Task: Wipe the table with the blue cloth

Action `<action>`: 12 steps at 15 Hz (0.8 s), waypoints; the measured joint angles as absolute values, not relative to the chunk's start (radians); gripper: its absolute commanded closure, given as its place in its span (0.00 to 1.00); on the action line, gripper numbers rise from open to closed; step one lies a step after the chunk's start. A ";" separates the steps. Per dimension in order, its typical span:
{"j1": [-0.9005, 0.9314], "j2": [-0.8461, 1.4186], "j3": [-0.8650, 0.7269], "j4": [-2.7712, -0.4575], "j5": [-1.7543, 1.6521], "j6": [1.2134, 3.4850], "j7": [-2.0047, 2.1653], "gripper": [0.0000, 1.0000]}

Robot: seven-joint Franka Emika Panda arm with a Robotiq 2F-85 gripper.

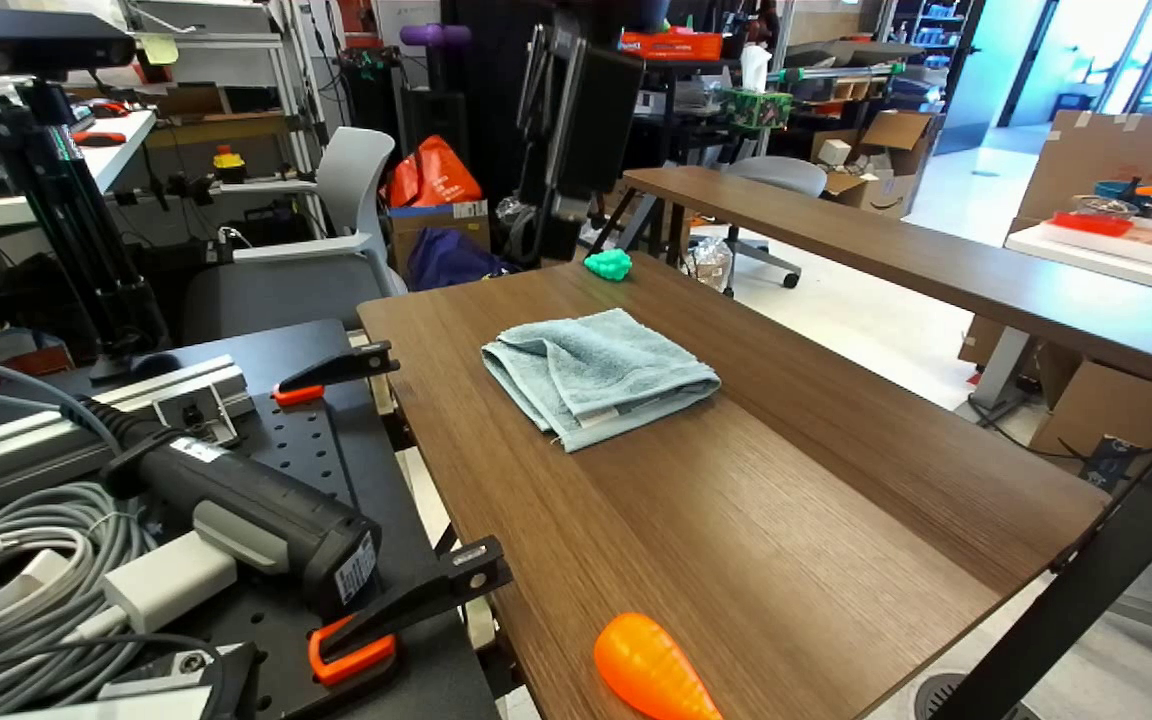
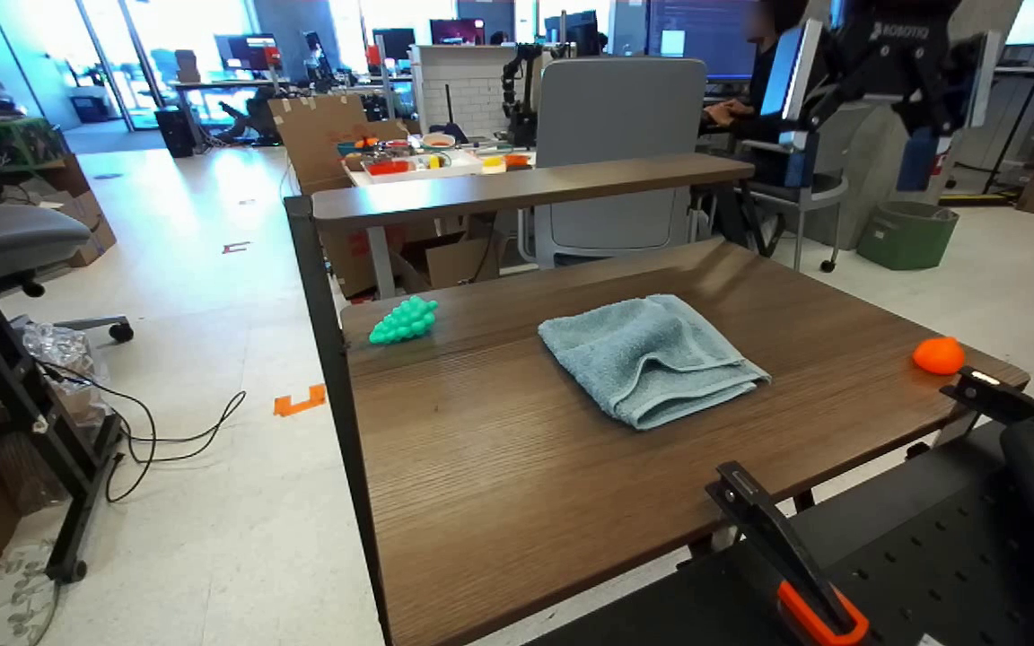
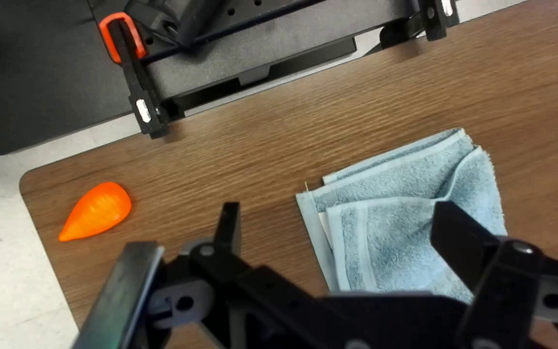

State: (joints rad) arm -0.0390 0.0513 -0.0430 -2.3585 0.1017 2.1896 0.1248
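Gripper (image 2: 858, 164) hangs above desk (image 2: 499, 502), spread wide, nothing held. Blue terry cloth (image 3: 395, 242) lies folded on desk, right of the gap's centre in wrist view; likely needs shift that way, then descent.

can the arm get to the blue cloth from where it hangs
Probably yes: the gripper hangs open above the table, and nothing visible covers the blue cloth or blocks the way down.

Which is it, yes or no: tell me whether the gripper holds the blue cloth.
No, in an exterior view the gripper hangs open, while the blue cloth lies apart from it on the table.
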 measured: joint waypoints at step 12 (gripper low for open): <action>0.053 0.349 -0.027 -2.248 0.059 2.498 0.319 0.00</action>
State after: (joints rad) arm 0.0533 0.3491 -0.0274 -2.2476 0.0593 2.4980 0.3194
